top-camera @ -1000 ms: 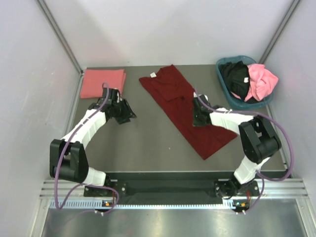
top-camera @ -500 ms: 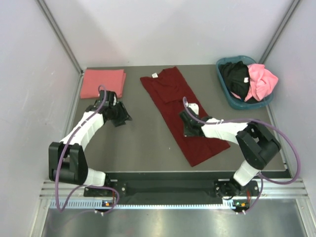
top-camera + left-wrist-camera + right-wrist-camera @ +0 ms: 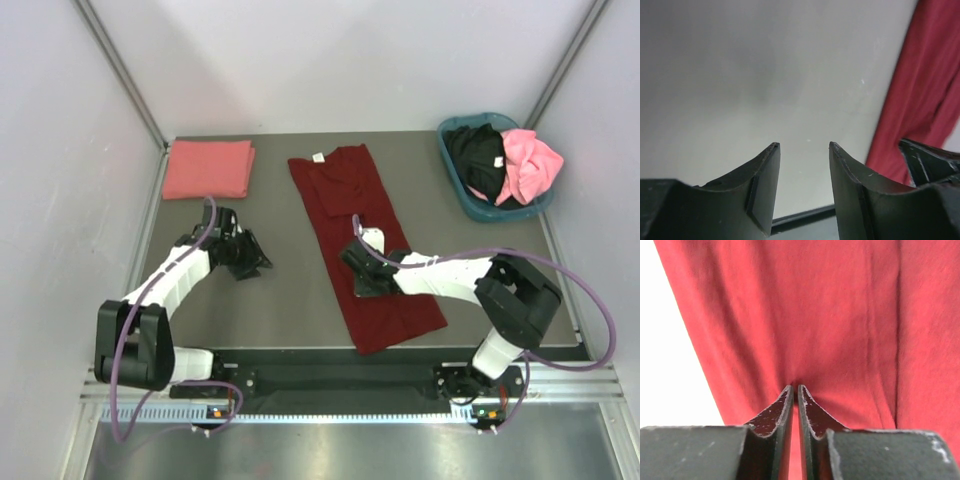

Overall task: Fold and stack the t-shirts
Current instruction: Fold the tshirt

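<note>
Mid-fold on the maroon t-shirt (image 3: 345, 200), stretched as a strip down the frame's centre, with the right gripper (image 3: 794, 387) pinched nearly shut on its cloth and the left gripper (image 3: 804, 145) half open, empty, left of centre. Next, likely: release the pinched part where it lies.

Bare table (image 3: 295, 285) between left end effector (image 3: 256, 265) and maroon t-shirt (image 3: 340, 190); teal basket (image 3: 450, 165) at far-right corner.

Maroon shirt (image 3: 345, 195) folded lengthwise mid-table; salmon-pink shirt (image 3: 208, 169) folded far-left; black shirt (image 3: 475, 155), bright-pink shirt (image 3: 530, 165) crumpled far-right.
</note>
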Robot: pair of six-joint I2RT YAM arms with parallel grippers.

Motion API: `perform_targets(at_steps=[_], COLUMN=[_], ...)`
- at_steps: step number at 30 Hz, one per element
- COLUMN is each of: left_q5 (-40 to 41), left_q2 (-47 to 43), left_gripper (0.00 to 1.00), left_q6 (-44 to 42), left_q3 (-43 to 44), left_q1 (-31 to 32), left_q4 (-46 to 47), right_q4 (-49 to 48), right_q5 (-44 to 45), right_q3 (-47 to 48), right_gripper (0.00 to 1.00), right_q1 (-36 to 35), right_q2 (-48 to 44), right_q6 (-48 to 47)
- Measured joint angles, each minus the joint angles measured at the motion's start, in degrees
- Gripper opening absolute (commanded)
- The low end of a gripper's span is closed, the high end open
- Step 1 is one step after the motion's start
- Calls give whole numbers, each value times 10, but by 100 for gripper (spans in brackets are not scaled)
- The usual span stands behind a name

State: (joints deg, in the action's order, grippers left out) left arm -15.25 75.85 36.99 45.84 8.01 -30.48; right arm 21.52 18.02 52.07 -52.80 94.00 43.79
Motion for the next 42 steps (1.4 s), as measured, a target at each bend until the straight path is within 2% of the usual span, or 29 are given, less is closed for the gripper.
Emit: perform_targets(at_steps=[5,9,13,20,24,31,42], left_q5=[-57,-73,-61,-8,14,41,57], left_q2=[-5,30,115,276,371,467,559], left_gripper=[49,47,47,47,47,48,51], left_q6=[19,27,37,51,51,45,54], left_q3=[-45,-26,55,224,311,418,524], left_q1=[13,16,16,16,16,16,16], left_q4=[59,101,125,159,159,172,237], right_q4=[57,83,79,15,-16,-59,-63], right_q5=[-21,-31,-37,-121,-177,-229,-243], right_q3=[10,19,25,33,97,189,193], right_gripper=[16,17,17,32,34,35,35], right_q1=[1,25,79,212,269,290,290], right_q2=[-22,-62,-89,-94,-59,14,71], right_q6=[-13,-50,-91,-179,-219,-257,-268])
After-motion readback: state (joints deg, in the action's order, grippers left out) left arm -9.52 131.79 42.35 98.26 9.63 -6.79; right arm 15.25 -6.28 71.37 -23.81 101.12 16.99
